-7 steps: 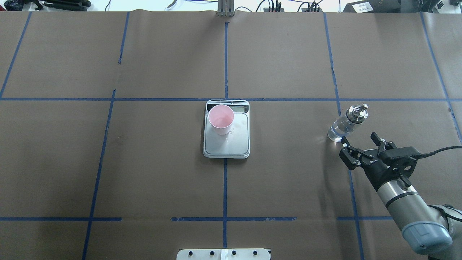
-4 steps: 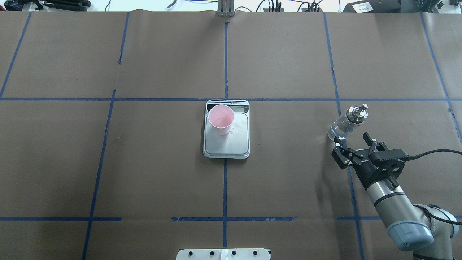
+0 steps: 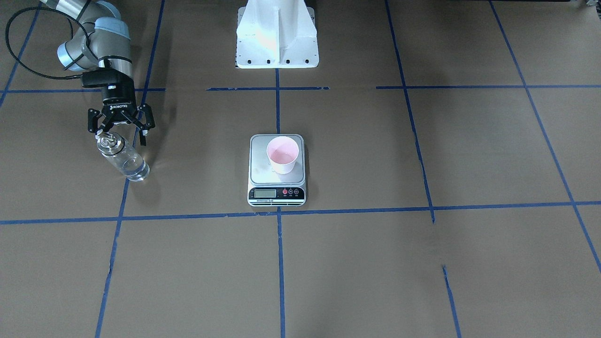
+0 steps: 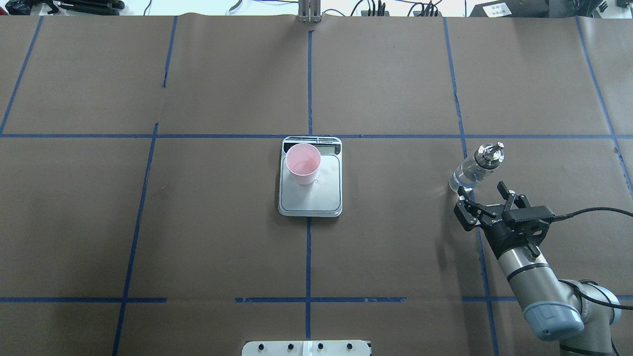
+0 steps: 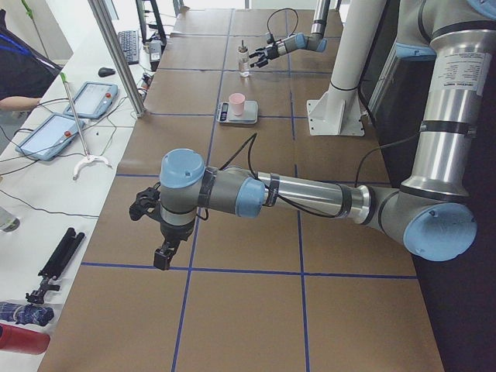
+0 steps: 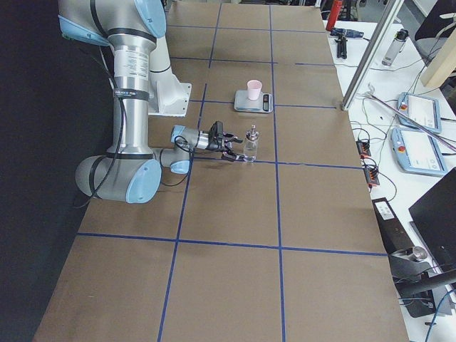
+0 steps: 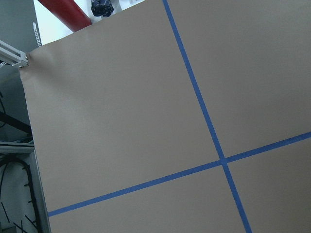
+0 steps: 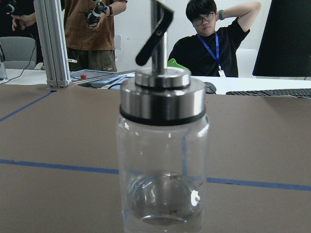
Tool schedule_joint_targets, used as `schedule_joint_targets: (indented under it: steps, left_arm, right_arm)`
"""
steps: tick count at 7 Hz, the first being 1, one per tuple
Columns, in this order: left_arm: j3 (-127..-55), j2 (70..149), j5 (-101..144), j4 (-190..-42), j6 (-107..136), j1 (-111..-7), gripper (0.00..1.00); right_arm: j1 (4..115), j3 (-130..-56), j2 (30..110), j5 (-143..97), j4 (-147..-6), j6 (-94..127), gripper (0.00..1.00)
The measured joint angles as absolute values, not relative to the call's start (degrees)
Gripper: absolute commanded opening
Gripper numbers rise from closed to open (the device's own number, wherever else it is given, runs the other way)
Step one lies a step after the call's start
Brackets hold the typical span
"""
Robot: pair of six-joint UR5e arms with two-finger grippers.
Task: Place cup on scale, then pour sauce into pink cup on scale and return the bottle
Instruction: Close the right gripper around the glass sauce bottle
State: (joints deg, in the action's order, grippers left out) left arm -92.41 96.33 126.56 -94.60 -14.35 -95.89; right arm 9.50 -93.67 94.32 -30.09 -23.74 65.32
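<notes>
The pale pink cup (image 4: 302, 163) stands upright on the far left part of the silver scale (image 4: 316, 198), at the table's middle; both also show in the front view, cup (image 3: 282, 155) on scale (image 3: 263, 164). The clear glass bottle (image 4: 474, 170) with its silver spout cap stands on the table to the right, with clear liquid low inside it (image 8: 163, 194). My right gripper (image 4: 482, 190) is open and empty, its fingertips level with the bottle's near side; the bottle (image 8: 163, 160) fills its wrist view. My left gripper (image 5: 161, 252) hangs over the table's left end, seen only from the side; I cannot tell its state.
The white robot base (image 3: 277, 37) stands at the near table edge. Blue tape lines grid the brown table cover. Beyond the far edge stand an aluminium post (image 6: 370, 50), tablets (image 6: 420, 110) and two operators (image 8: 214, 34), one standing and one seated.
My right gripper has moved a little left and closer to the bottle, staying open. The bottle, cup and scale have not moved.
</notes>
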Motion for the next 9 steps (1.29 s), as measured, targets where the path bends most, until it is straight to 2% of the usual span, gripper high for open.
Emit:
schedule_joint_targets:
  steps: [3,6,9]
  left_arm:
    - [-92.5,96.3,126.6,-94.6,-14.4,-95.9,1.00]
    - [-92.5,96.3,126.6,-94.6,-14.4,-95.9,1.00]
    - [-92.5,96.4,126.6,-94.6,-14.3,-95.9,1.00]
  right_arm:
    - [11.7,-91.3,93.5,-30.1,-22.8,65.1,0.99]
    - [14.0,-87.3,88.4,-30.5,-21.1,62.6,0.99]
    - [15.4,-85.7,87.0,-30.7,-21.0,61.9,0.98]
